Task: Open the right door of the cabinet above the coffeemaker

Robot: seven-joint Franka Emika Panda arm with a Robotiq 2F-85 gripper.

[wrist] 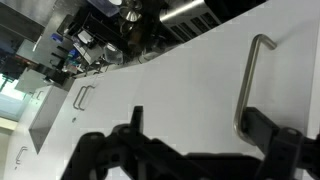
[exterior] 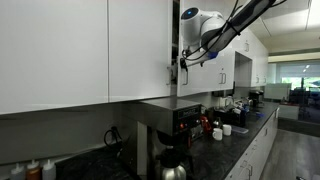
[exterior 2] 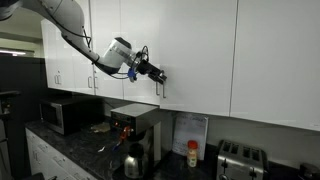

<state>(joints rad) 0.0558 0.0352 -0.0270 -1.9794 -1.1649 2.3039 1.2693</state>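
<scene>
The right door of the white flat-panel cabinet (wrist: 175, 85) faces the tool (exterior 2: 157, 75) directly, high above the back edge of the dark stone worktop (exterior 2: 65, 143), and appears partly open. The tool's two black fingers (wrist: 135, 125) are spread apart and empty. The slim brushed-metal bar handle (wrist: 251, 80) lies just beside one of them; contact cannot be told. The panel is probably rigid, fairly light and hinge-bound. Its smooth face offers no purchase, so the handle is the place to grip. Below stands the black-and-silver coffeemaker (exterior 2: 135, 128).
</scene>
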